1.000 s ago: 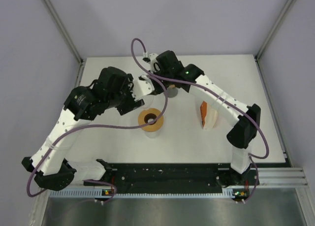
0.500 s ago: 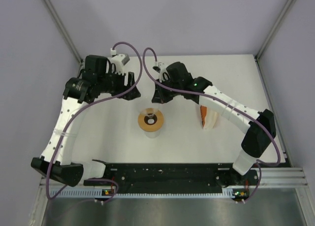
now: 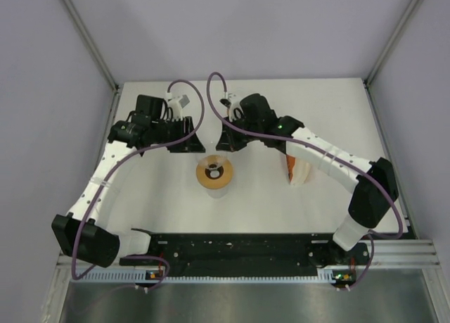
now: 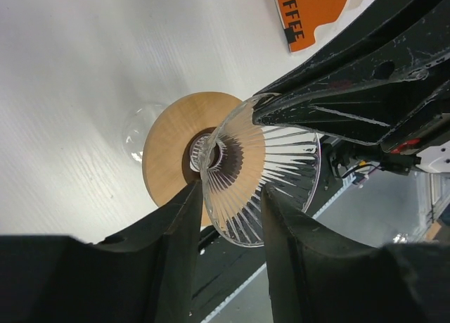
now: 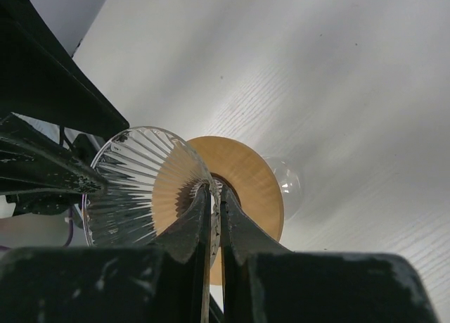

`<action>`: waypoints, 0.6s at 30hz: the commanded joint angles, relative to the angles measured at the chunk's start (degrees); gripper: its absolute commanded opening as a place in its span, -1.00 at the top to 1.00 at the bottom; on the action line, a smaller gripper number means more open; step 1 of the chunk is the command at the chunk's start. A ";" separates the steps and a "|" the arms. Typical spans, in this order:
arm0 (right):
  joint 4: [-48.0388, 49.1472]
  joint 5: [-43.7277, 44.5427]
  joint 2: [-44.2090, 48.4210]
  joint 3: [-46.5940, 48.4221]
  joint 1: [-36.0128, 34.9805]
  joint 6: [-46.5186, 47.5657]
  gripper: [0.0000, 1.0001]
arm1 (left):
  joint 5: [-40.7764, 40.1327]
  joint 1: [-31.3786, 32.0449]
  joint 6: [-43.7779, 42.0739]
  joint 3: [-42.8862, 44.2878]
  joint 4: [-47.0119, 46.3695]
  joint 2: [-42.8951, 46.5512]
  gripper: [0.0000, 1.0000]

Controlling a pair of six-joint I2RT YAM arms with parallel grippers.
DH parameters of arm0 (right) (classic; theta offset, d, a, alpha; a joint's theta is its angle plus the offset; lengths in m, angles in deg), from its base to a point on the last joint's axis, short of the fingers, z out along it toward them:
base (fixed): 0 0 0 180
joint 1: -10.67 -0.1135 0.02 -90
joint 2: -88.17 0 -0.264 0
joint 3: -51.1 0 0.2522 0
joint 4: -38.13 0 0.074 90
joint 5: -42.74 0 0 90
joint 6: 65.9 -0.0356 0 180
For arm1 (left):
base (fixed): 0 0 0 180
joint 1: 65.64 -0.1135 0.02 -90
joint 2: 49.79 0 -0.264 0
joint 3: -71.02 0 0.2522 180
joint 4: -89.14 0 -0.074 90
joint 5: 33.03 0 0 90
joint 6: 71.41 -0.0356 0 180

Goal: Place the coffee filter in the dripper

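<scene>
The glass dripper point(image 3: 214, 174) with a wooden collar point(image 3: 205, 175) stands mid-table. My right gripper point(image 3: 224, 152) reaches it from behind. In the right wrist view the gripper point(image 5: 216, 193) is shut on the ribbed glass rim of the dripper point(image 5: 133, 175). My left gripper point(image 3: 200, 148) is at the dripper's back left. In the left wrist view it point(image 4: 232, 196) is open, with the rim of the dripper point(image 4: 281, 168) between its fingers point(image 4: 176, 252). The orange and white coffee filter pack point(image 3: 298, 166) stands to the right, apart from both grippers, and shows in the left wrist view point(image 4: 309, 10).
The white table point(image 3: 140, 203) is walled by grey panels at the back and sides. A black rail point(image 3: 239, 249) with the arm bases runs along the near edge. Purple cables point(image 3: 211, 84) loop above both wrists.
My left gripper has turned and come down to the dripper's rim. My right gripper has shifted slightly toward the dripper. The dripper's wooden collar and the filter pack stay put.
</scene>
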 commanded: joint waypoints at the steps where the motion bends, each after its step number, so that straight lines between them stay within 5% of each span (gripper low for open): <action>1: 2.19 -1.63 3.33 -0.60 0.06 -0.55 1.00 | 2.03 -0.11 1.74 -2.08 -4.66 2.17 0.22; 11: 1.13 -1.54 4.39 1.95 -0.47 -0.29 1.00 | 4.93 -0.19 1.74 -2.09 -4.84 3.14 1.00; 18: -0.10 -0.84 4.30 2.05 -1.52 0.41 1.00 | 5.90 -0.11 2.01 -4.01 -5.27 3.92 1.00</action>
